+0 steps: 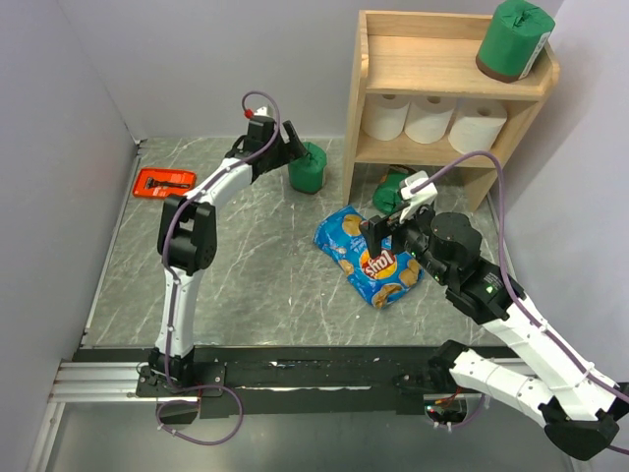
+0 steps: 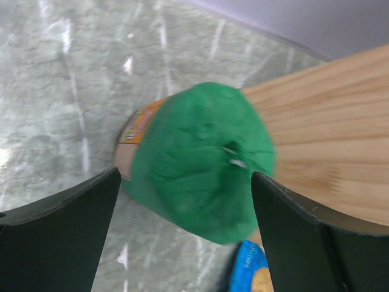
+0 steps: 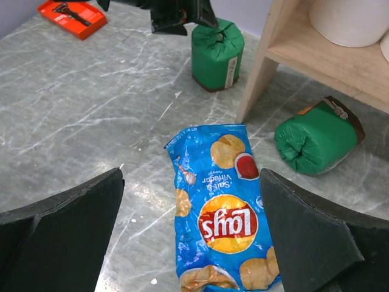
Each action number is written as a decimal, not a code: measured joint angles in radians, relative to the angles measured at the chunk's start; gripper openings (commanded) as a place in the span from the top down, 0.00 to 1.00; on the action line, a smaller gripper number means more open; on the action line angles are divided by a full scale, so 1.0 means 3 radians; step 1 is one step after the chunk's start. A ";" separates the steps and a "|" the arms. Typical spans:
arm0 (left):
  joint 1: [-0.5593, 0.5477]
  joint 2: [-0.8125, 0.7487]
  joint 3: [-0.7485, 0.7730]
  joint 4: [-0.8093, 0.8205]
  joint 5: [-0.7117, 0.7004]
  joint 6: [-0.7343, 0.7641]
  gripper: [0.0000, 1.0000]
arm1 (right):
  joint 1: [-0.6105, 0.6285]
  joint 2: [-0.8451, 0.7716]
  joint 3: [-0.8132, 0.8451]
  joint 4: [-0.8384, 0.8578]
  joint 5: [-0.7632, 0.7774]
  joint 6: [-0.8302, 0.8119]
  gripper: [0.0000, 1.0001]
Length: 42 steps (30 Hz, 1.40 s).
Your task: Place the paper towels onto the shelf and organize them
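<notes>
We find the shelf (image 1: pixel 432 64) at the table's (image 1: pixel 246 285) far right corner, with three white rolls (image 1: pixel 429 120) side by side on its lower tier and a tilted green roll (image 1: pixel 513 39) at the top tier's right edge. Our left gripper (image 2: pixel 185 176) hangs, jaws spread wide and holding nothing, over an upright green roll (image 1: pixel 308 169) just beside the shelf's left panel. Our right gripper (image 3: pixel 189 182), equally wide and empty, hovers over the blue chip bag (image 1: pixel 369 256), near a third green roll (image 1: pixel 395 185) lying on its side at the shelf's foot.
</notes>
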 measured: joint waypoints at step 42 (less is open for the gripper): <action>-0.0027 -0.0205 -0.0303 -0.0665 0.0126 0.0370 0.51 | 0.0000 -0.0104 -0.0005 -0.0177 0.0108 0.0011 0.00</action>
